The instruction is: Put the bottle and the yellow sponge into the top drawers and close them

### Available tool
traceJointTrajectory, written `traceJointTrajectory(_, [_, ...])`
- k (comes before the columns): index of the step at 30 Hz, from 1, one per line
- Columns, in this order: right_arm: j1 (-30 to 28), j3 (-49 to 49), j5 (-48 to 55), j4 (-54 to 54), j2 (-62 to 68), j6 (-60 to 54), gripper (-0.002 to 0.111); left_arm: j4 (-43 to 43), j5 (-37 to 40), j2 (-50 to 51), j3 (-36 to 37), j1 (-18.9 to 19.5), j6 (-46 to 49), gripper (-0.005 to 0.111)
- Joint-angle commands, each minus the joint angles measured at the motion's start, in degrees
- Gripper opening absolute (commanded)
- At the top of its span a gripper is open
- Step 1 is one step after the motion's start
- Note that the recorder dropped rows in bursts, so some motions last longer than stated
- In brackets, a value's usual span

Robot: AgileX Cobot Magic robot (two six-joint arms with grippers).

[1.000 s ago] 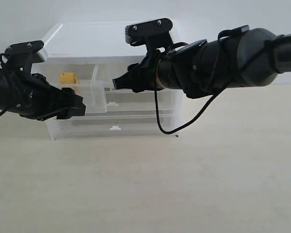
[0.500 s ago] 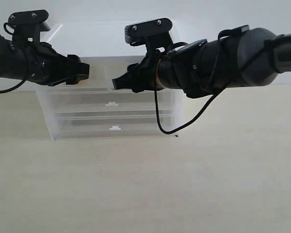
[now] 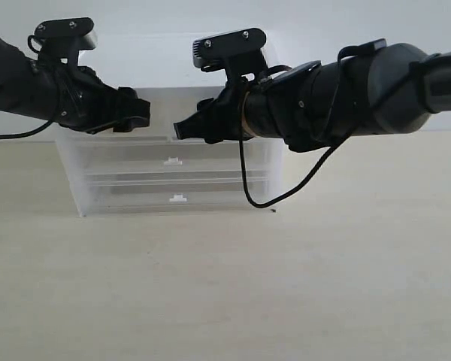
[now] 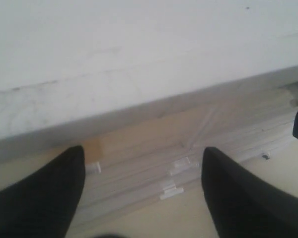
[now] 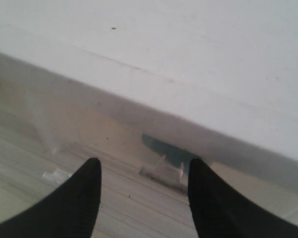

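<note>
Pale surface (image 3: 225, 286) bears the unit (image 3: 135, 180) at twelve o'clock; we should press the top drawers (image 3: 161, 113) squarely flush with left tool (image 3: 141, 114) and right tool (image 3: 180, 129), both spread, empty.

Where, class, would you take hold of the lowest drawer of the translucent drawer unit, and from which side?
Probably by its small white tab handle, centred on the front of the lowest drawer. Come from the front of the drawer unit, pinching the tab from above and below: it is the only part that juts out; the rest of the front looks flat and flush.
</note>
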Motion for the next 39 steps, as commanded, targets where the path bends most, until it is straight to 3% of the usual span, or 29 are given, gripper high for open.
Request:
traceJointTrajectory(1, [-0.57, -1.70, -4.02, -2.38, 1.68, -0.68, 0.049, 1.27, 4.44, -4.02, -0.79, 0.19, 0.10, 0.061])
traceJointTrajectory(7, [-0.57, 0.15, -7.10, -2.38, -0.50, -0.68, 0.049, 2.10, 10.49, -8.28, 0.73, 0.19, -2.54, 0.048])
traceJointTrajectory(15, [-0.57, 10.71, -5.40, -1.94, -9.29, -0.47, 0.047, 3.13, 15.69, -14.82, 9.19, 0.19, -2.63, 0.007])
traceJointTrajectory(17, [-0.57, 13.92, -5.40, -1.94, -12.36, -0.47, 0.040, 2.79, 14.74, -17.06, 12.01, 0.19, -2.46, 0.004])
traceJointTrajectory(20, [-0.57, 18.34, -6.01, -1.80, -17.14, 0.93, 0.020, -0.54, 11.83, -21.59, 17.60, 0.19, -1.62, 0.004])
traceJointTrajectory(22, [-0.57, 21.34, -6.83, -1.80, -20.34, 0.93, 0.003, -4.54, 10.52, -25.66, 21.22, 0.19, 1.39, 0.004])
traceJointTrajectory(23, [-0.57, 23.10, -6.83, -1.65, -22.09, 1.71, 0.000, -7.39, 10.12, -27.89, 23.34, 0.19, 3.14, 0.004])
traceJointTrajectory(26, [-0.57, 28.31, -6.95, -1.65, -26.78, 4.57, 0.000, -19.99, 8.73, -34.65, 29.91, 0.08, 12.58, 0.004])
traceJointTrajectory(33, [-0.47, 37.82, -7.05, -1.76, -36.55, 6.11, 0.000, -64.39, 10.34, -49.22, 46.36, 0.08, 50.72, 0.004])
traceJointTrajectory(35, [-0.47, 40.12, -7.29, -1.76, -39.15, 6.97, 0.000, -66.39, 12.61, -52.13, 49.57, 0.08, 55.64, 0.004])
traceJointTrajectory(39, [-0.47, 44.16, -7.27, -1.76, -44.64, 7.56, 0.000, -66.39, 12.71, -56.46, 53.44, 0.18, 55.72, 0.004])
